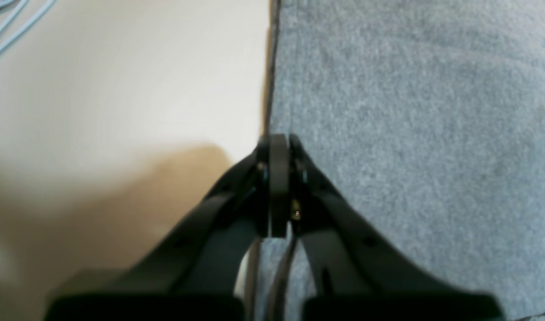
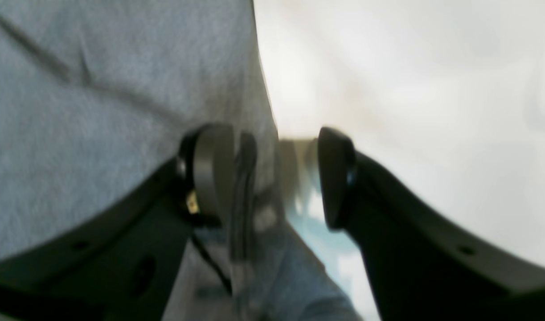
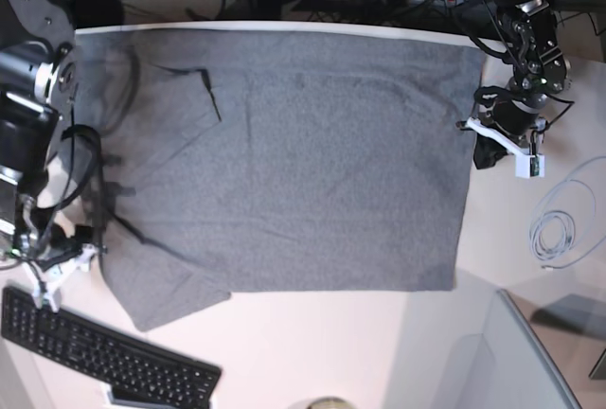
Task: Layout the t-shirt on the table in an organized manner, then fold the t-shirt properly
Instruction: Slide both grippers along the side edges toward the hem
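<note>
So the table [image 3: 312,343] is this big white top, and the t-shirt [image 3: 284,163] pretty much eats the whole middle of it, spread flat and running right up to the far edge. There's open white surface along the near side and down the side of the left arm, so that's where the free room is. The shirt's edge by the left arm is straight; the opposite side is messier, with a sleeve flap folded over near the far corner and another corner sticking out toward the keyboard [image 3: 104,352].

The left gripper [image 1: 279,147] sits right on that straight edge with its jaws pressed together, cloth on one side and bare table on the other. Can't tell if it's actually pinching any fabric.

The right gripper [image 2: 272,174] has its jaws apart, straddling the shirt's edge: one finger over the grey knit, the other over bare table. It's blurry, but nothing looks held.

Small stuff: a coiled white cable [image 3: 554,229] lies off the left arm's side, and a clutter of cords sits behind the table's far edge.
</note>
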### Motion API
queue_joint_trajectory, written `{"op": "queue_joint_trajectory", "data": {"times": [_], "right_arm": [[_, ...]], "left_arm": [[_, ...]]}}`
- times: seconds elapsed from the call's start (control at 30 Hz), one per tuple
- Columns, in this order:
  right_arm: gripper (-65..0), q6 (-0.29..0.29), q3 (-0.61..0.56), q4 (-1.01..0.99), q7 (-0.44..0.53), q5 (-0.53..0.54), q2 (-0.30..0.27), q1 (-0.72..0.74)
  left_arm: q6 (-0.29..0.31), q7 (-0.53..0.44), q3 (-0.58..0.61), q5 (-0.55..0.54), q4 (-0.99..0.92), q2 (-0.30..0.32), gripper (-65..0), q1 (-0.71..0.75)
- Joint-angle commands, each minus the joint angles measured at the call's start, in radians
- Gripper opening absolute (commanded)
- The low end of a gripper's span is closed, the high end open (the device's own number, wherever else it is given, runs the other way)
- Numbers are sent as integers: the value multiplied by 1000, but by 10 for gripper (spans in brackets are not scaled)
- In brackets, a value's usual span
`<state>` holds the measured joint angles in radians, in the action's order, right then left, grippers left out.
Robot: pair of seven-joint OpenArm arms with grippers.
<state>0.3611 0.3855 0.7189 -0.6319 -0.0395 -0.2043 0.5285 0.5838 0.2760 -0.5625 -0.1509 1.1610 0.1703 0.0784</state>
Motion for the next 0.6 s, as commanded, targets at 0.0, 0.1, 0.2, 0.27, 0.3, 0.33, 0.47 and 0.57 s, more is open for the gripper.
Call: {"op": "queue_joint_trajectory", "data": {"times": [0.0, 0.1, 0.2, 0.27, 0.3, 0.33, 0.47, 0.57], "right_arm": [[-357, 5, -1, -37, 37, -18, -7, 54], [-357, 5, -1, -160, 119, -44, -5, 95], [-357, 2, -1, -227, 177, -49, -5, 115], [-357, -37, -3, -256, 205, -50, -7, 126], [-357, -60, -3, -273, 220, -50, -7, 127], [-357, -70, -3, -284, 234, -50, -7, 127], [-359, -73, -3, -299, 271, -50, -7, 124], [-369, -73, -3, -298, 271, -50, -7, 115]], "left_arm": [[9, -21, -4, -13, 15, 13, -650, -6], [9, -21, -4, -13, 15, 15, -650, -2], [9, -21, -4, -13, 15, 15, -650, -2], [9, -21, -4, -13, 15, 15, -650, -2], [9, -21, -4, -13, 15, 15, -650, -2], [9, -21, -4, -13, 15, 15, -650, -2], [9, -21, -4, -13, 15, 15, -650, -4], [9, -21, -4, -13, 15, 15, -650, -4]]}}
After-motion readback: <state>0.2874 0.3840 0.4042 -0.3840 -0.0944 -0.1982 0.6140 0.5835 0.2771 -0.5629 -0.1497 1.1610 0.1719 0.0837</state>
